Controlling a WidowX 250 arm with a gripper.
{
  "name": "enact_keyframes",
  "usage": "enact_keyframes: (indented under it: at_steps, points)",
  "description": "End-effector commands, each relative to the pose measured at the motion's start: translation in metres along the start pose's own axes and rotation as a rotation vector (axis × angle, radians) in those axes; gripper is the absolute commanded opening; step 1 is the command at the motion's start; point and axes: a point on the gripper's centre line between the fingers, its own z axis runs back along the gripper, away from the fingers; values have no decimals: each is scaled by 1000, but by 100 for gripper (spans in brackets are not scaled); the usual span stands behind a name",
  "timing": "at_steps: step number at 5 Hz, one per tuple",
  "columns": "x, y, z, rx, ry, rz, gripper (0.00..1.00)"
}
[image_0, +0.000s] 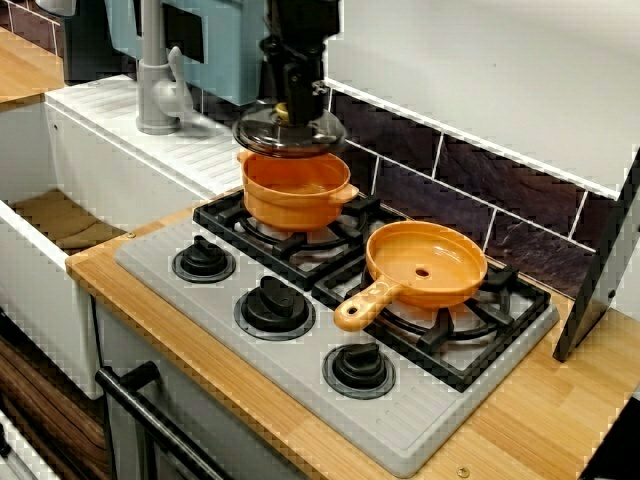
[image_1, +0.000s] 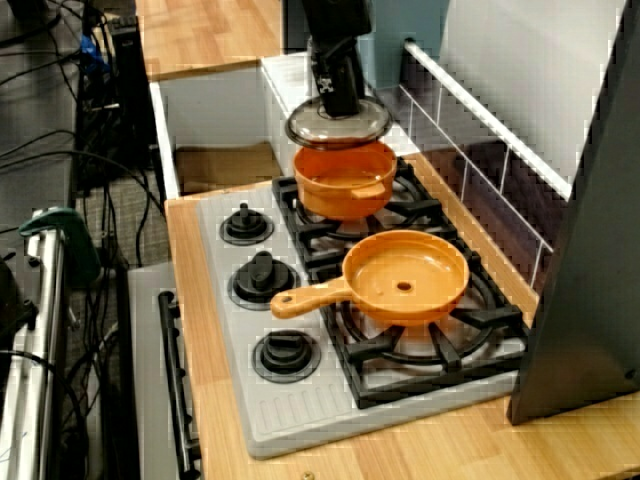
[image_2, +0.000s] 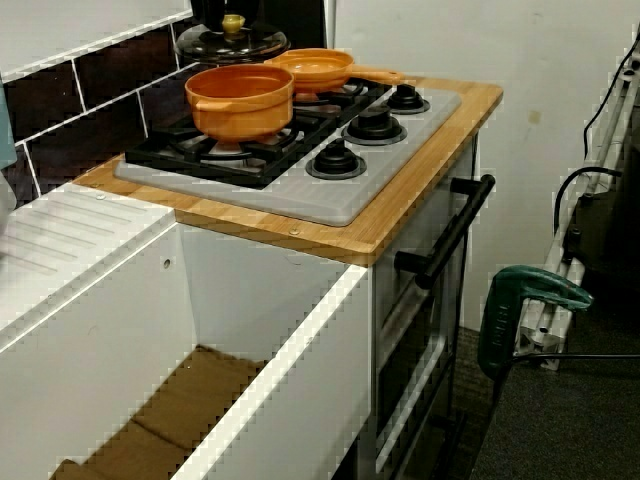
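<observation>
In the front view my gripper (image_0: 289, 105) hangs over the back left burner, shut on the yellow knob of a glass lid (image_0: 290, 135). The lid floats level just above the rim of an orange pot (image_0: 295, 190), not resting on it. Seen from the stove's end, the gripper (image_1: 336, 95), the lid (image_1: 338, 125) and the pot (image_1: 345, 180) stack the same way. From the sink side, the lid (image_2: 232, 42) shows above and behind the pot (image_2: 240, 100). An orange frying pan (image_0: 425, 265) sits on the right burner, its handle toward the front.
Three black dials (image_0: 272, 305) line the grey stove top's front. A grey faucet (image_0: 155, 85) and a deep sink (image_0: 60, 220) lie to the left. A dark slanted panel (image_0: 600, 270) stands at the right end. Below are the oven handle (image_2: 450, 235) and a green clamp (image_2: 525, 300).
</observation>
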Motion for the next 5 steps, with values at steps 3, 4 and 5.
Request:
enact_keyframes:
  at_steps: [3,4,5]
  points:
    - [2,-9,2,5,-64,-3,0]
    - [4,-11,-5,12,-57,3,0]
    - [3,-12,-7,12,-60,11,0]
